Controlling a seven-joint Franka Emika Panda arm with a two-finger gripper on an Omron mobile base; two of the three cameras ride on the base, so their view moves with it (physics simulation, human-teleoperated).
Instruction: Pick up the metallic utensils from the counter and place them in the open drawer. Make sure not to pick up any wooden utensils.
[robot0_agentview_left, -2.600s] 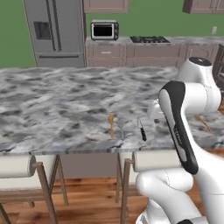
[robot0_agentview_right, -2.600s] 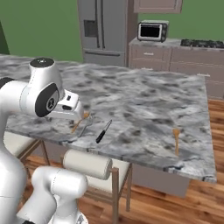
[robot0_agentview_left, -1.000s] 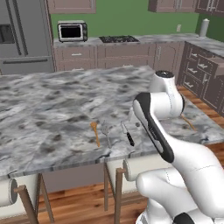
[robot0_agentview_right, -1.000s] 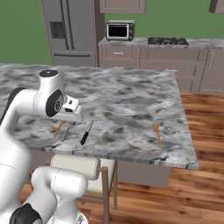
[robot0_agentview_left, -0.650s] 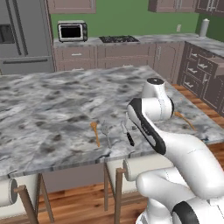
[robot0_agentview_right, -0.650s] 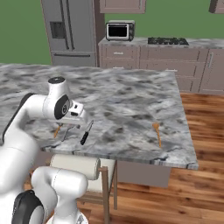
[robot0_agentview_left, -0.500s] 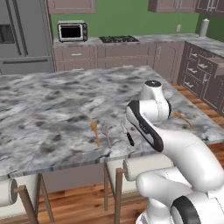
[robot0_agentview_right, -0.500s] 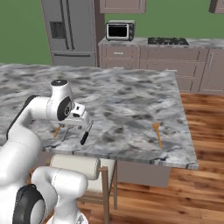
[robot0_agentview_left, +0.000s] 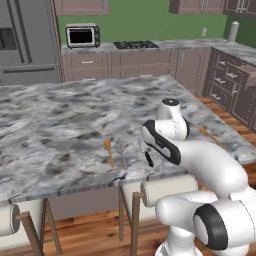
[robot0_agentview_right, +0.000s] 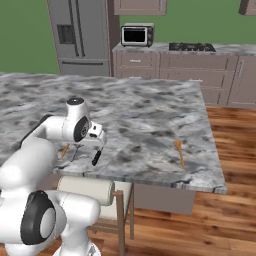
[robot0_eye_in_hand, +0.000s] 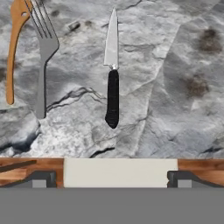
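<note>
The knife (robot0_eye_in_hand: 113, 98), black handle and silver blade, lies on the marbled counter (robot0_eye_in_hand: 175, 65) near its front edge, straight ahead in the hand view. A grey fork (robot0_eye_in_hand: 43, 57) and an orange-brown wooden spoon (robot0_eye_in_hand: 14, 48) lie side by side to its left. My gripper (robot0_eye_in_hand: 113, 178) hangs open just above the knife's handle end, holding nothing. In the left base view the hand (robot0_agentview_left: 149, 148) covers part of the knife (robot0_agentview_left: 148, 159), with the fork (robot0_agentview_left: 121, 151) and spoon (robot0_agentview_left: 108, 150) beside it. In the right base view the gripper (robot0_agentview_right: 98, 143) hovers over the knife (robot0_agentview_right: 95, 158).
A second wooden spoon (robot0_agentview_right: 179, 150) lies near the counter's right end (robot0_agentview_left: 210, 136). Cushioned stools (robot0_agentview_left: 165, 189) stand under the front edge. A drawer (robot0_agentview_left: 248, 71) stands pulled out of the dark cabinets at far right. Fridge, microwave and stove line the back wall.
The base turned right earlier, then stood still. Over the last second the arm folded down, bringing the open hand low over the knife. The utensils have not moved.
</note>
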